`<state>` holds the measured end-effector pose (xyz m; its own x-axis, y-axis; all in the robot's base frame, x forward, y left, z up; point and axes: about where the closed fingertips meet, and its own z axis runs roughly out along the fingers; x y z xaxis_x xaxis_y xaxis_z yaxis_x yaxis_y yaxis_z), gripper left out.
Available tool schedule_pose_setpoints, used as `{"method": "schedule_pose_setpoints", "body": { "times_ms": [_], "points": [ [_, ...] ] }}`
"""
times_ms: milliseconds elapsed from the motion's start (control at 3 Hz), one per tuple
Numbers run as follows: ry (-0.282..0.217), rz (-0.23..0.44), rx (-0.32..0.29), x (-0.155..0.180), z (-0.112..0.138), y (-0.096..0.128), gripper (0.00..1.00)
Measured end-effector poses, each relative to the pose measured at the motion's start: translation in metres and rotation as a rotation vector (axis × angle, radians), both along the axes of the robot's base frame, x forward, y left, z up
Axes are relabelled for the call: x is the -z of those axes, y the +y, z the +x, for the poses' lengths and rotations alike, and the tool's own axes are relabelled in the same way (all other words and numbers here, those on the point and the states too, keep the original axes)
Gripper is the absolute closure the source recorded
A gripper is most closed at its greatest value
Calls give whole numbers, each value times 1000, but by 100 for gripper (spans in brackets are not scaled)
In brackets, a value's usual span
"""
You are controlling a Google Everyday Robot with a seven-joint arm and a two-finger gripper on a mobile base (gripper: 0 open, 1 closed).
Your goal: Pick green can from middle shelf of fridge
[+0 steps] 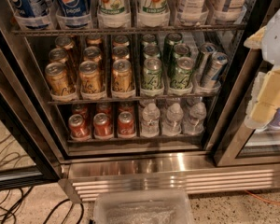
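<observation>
Stainless-steel ribbing forms the base grille of the fridge (177,180), whose wire racks show plainly above it. On the middle shelf (130,98) three rows of gold cans (90,76) fill the left half, two rows of green ones stand right of centre, and slim silver-blue cans (210,67) lean at the right end. The green can (152,73) nearest the front rail heads the left green row. It stands upright, just beside the front gold can on its left and a second green can (182,73) on its right. Above, the top rack carries large soda cans (70,1); below, red cans (102,124) sit left and water bottles (173,118) right. The gripper (269,96), cream-coloured, hangs at the right edge of the view, in front of the fridge's right frame, about level with the middle shelf and well apart from the green can. It is open, though how far it is spread I cannot tell, and it has nothing in its hold. A clear plastic bin (142,209) rests on the speckled floor (224,209) before the grille, with dark cables (9,204) to the left
</observation>
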<state>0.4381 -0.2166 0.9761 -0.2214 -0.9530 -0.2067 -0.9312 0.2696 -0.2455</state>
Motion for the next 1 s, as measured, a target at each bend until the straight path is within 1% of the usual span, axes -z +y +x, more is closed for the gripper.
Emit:
{"method": "schedule_pose_setpoints", "body": {
  "times_ms": [333, 667, 1000],
  "points": [
    [-9, 5, -5, 0, -2, 3, 0],
    [-22, 52, -67, 18, -19, 28, 0],
    [-1, 194, -58, 70, -40, 57, 0]
  ]
}}
